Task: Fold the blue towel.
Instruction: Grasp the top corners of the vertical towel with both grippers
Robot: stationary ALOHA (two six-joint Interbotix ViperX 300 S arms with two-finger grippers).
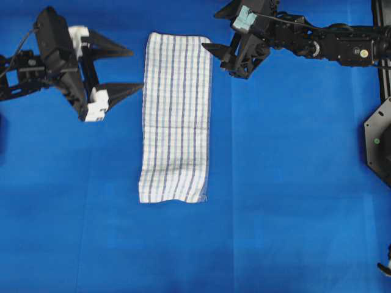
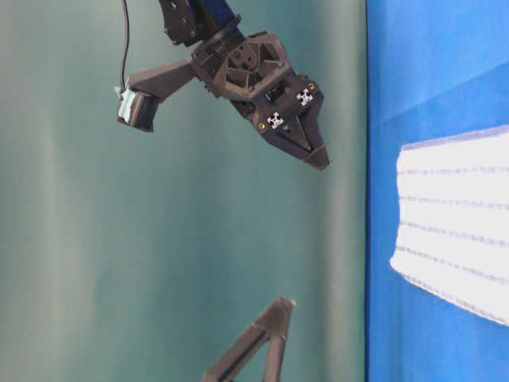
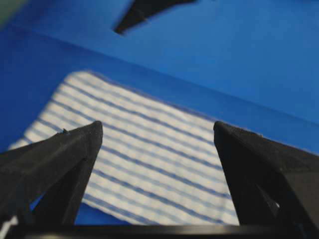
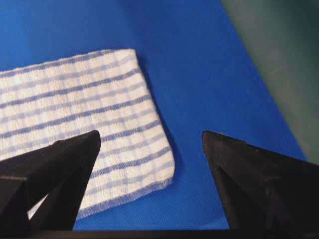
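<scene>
The blue towel [image 1: 176, 116], white with thin blue stripes, lies flat as a long narrow strip in the middle of the blue cover. My left gripper [image 1: 135, 70] is open, just left of the towel's upper half. Its fingertips point at the long edge and do not touch it. In the left wrist view the towel [image 3: 149, 154] shows between and below the open left gripper [image 3: 157, 127]. My right gripper [image 1: 211, 29] is open at the towel's top right corner. The right wrist view shows that corner [image 4: 149, 164] under the open right gripper [image 4: 150, 134], with nothing held.
The blue table covering [image 1: 293, 201] spreads round the towel on all sides. A black arm base [image 1: 379, 140] stands at the right edge. In the table-level view the right gripper [image 2: 314, 155] hangs before a green backdrop [image 2: 79, 239], above the cloth.
</scene>
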